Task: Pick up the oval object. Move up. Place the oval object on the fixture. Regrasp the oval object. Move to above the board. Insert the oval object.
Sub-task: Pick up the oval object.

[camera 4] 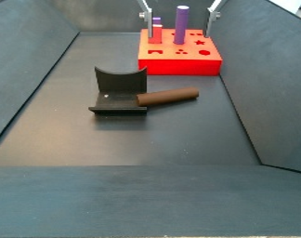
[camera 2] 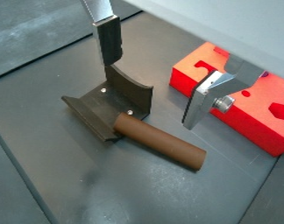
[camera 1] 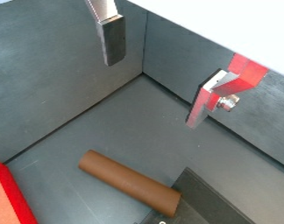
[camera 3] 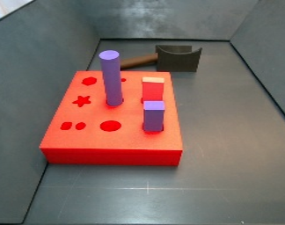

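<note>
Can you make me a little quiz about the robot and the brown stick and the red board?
1. True or false: the gripper, hanging high over the floor, holds the oval object in its fingers.
2. One end of the oval object touches: A a wall, B the fixture, C a purple block.
3. Fill in: the purple cylinder stands upright in the ____.
Key: 1 false, the fingers are open and empty; 2 B; 3 board.

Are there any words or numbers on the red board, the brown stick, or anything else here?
None can be read: no words, numbers or labels show on the board, the brown peg, the fixture or the purple pegs.
The open end effector, above the fixture, carries no lettering either.
</note>
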